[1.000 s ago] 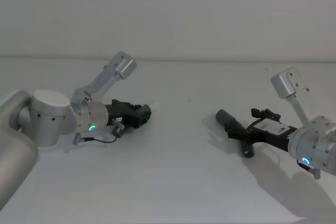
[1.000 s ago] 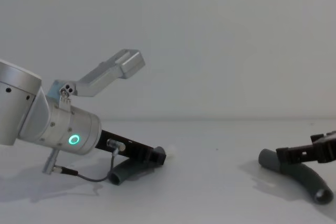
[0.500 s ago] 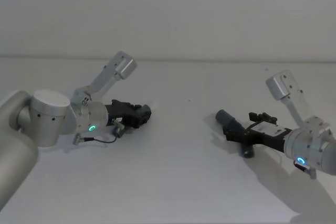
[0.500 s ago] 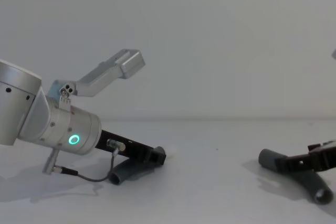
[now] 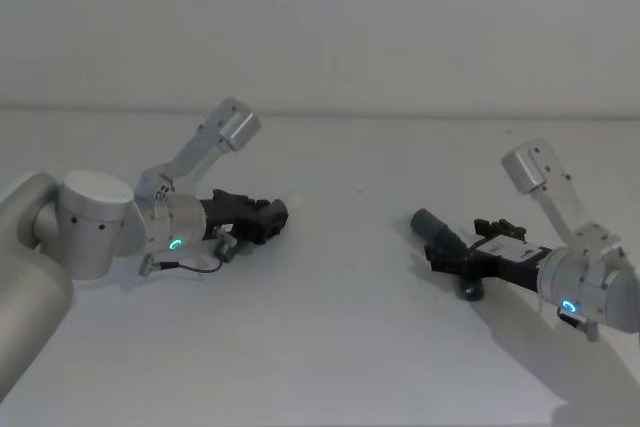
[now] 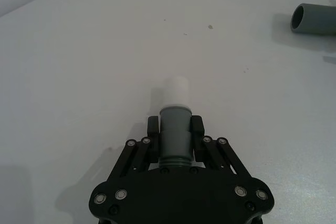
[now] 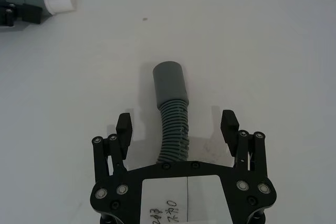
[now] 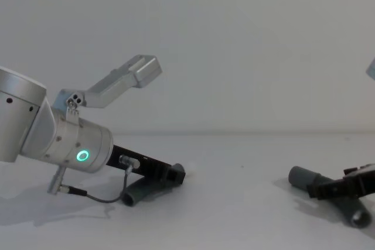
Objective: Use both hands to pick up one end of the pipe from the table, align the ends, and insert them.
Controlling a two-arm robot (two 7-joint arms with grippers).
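Note:
My left gripper [image 6: 175, 127] is shut on the shorter pipe piece's grey cuff [image 6: 174, 136], low on the white table [image 5: 340, 347]. The cuff's white tip [image 6: 176, 89] pokes out past the fingers. In the chest view this piece's dark hose [image 8: 140, 191] trails under the gripper [image 8: 176, 175]. My right gripper [image 7: 177, 122] is open, its fingers either side of the longer piece's ribbed hose [image 7: 174, 132] without touching it. The plain grey socket end [image 7: 169, 81] points away from the gripper. In the head view the right gripper [image 5: 441, 255] sits low over that piece [image 5: 436, 227].
The two pipe pieces lie far apart, with bare white table between them. The left arm's silver wrist with its green ring [image 5: 176, 243] rests low at the table's left. The longer hose's open far end [image 8: 358, 218] lies near the right edge of the chest view.
My right gripper has come down and slightly forward over the longer hose, now close to the table. The left arm and its held piece have not moved.

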